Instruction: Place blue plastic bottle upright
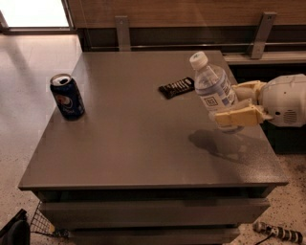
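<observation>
Grey table [134, 148], gripper [226, 103] clamped on pale blue plastic bottle [210, 86], white cap, near upright

Grey table [129, 143], pale floor [24, 72], wood-panelled wall [167, 10]

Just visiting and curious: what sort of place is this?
Likely an office lounge or break area: a gray table with a Pepsi can and a wrapped snack bar, wood-panelled wall behind. The hand holds a blue plastic bottle above the table.
</observation>
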Controlling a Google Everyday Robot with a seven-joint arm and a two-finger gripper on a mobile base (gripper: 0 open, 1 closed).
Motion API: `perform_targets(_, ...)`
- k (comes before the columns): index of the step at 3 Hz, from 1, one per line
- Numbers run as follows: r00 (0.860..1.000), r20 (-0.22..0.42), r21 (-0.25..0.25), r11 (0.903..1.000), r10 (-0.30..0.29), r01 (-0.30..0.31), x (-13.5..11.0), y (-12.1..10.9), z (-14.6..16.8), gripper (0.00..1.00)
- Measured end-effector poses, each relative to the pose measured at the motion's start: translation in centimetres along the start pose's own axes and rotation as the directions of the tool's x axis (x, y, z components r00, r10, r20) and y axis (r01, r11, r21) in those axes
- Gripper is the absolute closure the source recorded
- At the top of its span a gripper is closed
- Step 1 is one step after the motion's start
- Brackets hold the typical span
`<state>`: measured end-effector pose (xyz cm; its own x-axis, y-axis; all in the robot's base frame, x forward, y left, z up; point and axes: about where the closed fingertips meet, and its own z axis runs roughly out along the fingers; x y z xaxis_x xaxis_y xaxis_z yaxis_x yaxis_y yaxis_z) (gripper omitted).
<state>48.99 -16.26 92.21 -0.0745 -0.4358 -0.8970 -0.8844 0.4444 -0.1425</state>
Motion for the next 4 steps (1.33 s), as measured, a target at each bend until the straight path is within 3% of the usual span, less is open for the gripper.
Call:
perform_targets(1,0.992,0.127,0.022,0.9994,0.025,-0.028,-0.7,0.5,0.4,1.0)
perform_targets(2,0.974,0.219,0.027,0.9979,0.051,-0.058,-0.7,1.0,1.1,1.0)
perform_targets(4,0.94,0.311,0.013,0.9883,0.141,-0.152,1.7,2.1,2.7,1.0)
